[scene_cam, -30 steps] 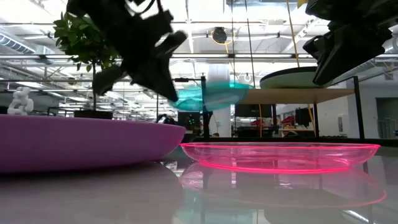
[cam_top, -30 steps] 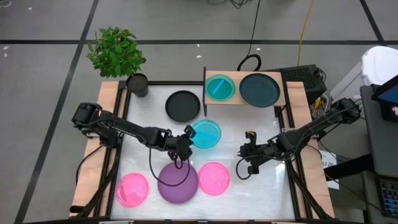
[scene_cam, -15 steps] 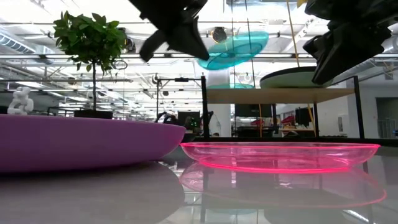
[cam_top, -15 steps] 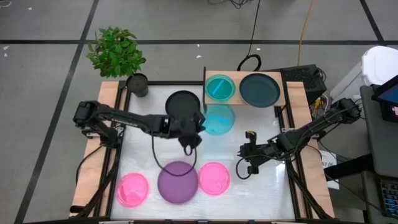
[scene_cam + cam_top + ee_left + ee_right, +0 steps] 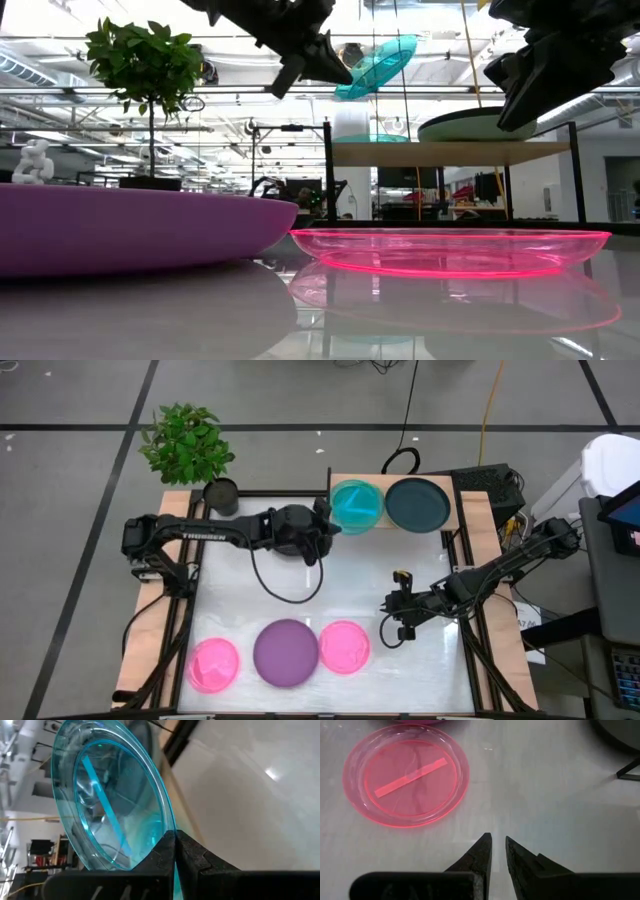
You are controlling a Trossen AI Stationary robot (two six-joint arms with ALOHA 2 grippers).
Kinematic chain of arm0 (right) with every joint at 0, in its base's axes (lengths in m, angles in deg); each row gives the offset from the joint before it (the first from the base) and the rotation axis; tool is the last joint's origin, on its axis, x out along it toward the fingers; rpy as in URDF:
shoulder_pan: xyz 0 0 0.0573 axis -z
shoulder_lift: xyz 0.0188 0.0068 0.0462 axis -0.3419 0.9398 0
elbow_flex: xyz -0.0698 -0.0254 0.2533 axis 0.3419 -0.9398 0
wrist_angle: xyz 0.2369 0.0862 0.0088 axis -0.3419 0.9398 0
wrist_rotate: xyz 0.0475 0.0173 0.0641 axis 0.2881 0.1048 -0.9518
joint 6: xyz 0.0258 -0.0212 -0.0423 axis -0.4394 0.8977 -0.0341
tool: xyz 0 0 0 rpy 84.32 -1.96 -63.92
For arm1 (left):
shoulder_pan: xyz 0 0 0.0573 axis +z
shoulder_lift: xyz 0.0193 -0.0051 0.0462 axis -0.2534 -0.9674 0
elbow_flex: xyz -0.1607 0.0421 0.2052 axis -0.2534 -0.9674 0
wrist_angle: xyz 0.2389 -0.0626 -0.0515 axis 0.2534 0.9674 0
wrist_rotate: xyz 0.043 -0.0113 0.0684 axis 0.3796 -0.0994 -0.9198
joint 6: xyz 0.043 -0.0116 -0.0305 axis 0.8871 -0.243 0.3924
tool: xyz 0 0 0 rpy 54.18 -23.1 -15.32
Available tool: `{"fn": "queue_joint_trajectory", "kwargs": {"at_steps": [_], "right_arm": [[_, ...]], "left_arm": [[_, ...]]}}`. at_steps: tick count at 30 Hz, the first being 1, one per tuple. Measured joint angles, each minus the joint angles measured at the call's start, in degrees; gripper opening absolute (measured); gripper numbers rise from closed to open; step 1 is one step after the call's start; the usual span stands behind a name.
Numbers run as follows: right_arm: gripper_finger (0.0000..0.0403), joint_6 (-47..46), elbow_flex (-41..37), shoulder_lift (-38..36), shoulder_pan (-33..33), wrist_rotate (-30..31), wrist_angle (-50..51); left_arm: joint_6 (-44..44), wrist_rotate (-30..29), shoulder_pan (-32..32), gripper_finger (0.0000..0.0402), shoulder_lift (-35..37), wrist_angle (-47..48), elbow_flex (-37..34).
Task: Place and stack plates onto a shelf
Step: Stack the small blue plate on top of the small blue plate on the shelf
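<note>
My left gripper (image 5: 325, 523) is shut on a translucent cyan plate (image 5: 357, 506), held tilted in the air over the left part of the shelf (image 5: 386, 526). A second cyan plate lies on the shelf beneath it, mostly covered in the high view. A dark teal plate (image 5: 417, 503) lies flat on the shelf's right part. A purple plate (image 5: 286, 652) and two pink plates (image 5: 213, 665) (image 5: 344, 647) lie flat near the table's near edge. My right gripper (image 5: 400, 622) hangs over the table's right side, its fingers a narrow gap apart with nothing between them. My left gripper pinches the cyan plate's rim (image 5: 168, 829) between its two fingers, at the edge nearest the arm. The fingers come from the table's left, slanting slightly down. The plate is lifted clear and tilted, its far edge (image 5: 408, 45) higher than the held edge.
A potted plant (image 5: 222, 495) stands at the table's far left corner. A black plate lies under my left arm, mostly covered by it. The shelf's thin black post (image 5: 328, 170) rises at its left end. Bare white tabletop (image 5: 350, 585) lies between the arms.
My left gripper has carried the cyan plate up from the table's middle toward the far edge and to the right, until it is above the shelf's left part. The plate has tipped from near level to clearly tilted. My right arm has kept still.
</note>
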Motion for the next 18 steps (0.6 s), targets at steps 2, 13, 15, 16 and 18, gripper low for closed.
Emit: {"fn": "queue_joint_trajectory", "kwargs": {"at_steps": [2, 13, 15, 16, 18], "right_arm": [[0.0041, 0.44, 0.0, 0.01, 0.0, 0.07, -0.03], [0.0041, 2.18, 0.0, 0.0, 0.02, 0.39, -0.72], [0.0041, 2.21, 0.0, 0.0, 0.02, 0.38, -0.73], [0.0041, 2.24, 0.0, 0.0, 0.02, 0.37, -0.71], [0.0041, 2.38, 0.0, 0.0, 0.02, 0.37, -0.7]], "left_arm": [[0.0, 1.26, 0.68, 0.0008, -0.19, -1.82, 0.0], [-2.91, 2.34, 3.66, 0.0008, -5.94, -10.43, 0.04], [-3.83, 2.3, 4.11, 0.0008, -6.69, -10.44, 0.04], [-4.14, 2.27, 4.38, 0.0008, -6.86, -10.48, 0.04], [-4.83, 2.26, 4.72, 0.0008, -7.14, -10.24, 0.04]]}}
